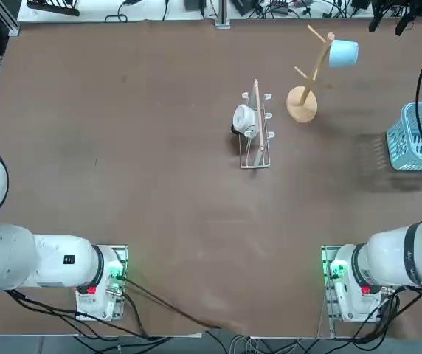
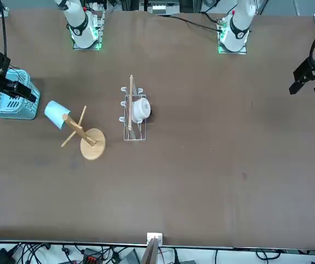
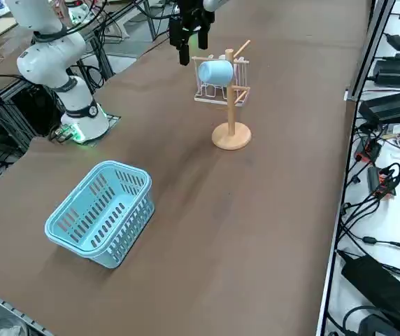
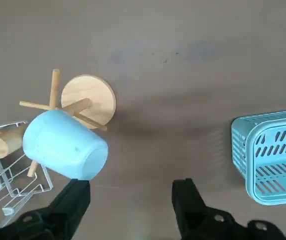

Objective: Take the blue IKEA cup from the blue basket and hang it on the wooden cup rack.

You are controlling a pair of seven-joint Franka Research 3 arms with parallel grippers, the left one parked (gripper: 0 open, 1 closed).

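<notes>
The blue IKEA cup (image 1: 343, 53) (image 3: 216, 72) hangs by its handle on an upper peg of the wooden cup rack (image 1: 302, 103) (image 3: 231, 135), tipped on its side. In the wrist view the cup (image 4: 65, 145) shows large just beyond my fingers, over the rack's round base (image 4: 90, 95). My right gripper (image 4: 131, 192) (image 3: 191, 47) is raised above the table beside the cup, open, with nothing between its fingers and apart from the cup. The blue basket (image 1: 417, 136) (image 3: 102, 210) (image 4: 273, 155) stands at the right edge; what shows of its inside holds nothing.
A low white wire rack (image 1: 255, 151) with a wooden bar stands left of the cup rack, a white mug (image 1: 244, 118) (image 2: 141, 108) resting in it. Cables hang along the table's right and far edges.
</notes>
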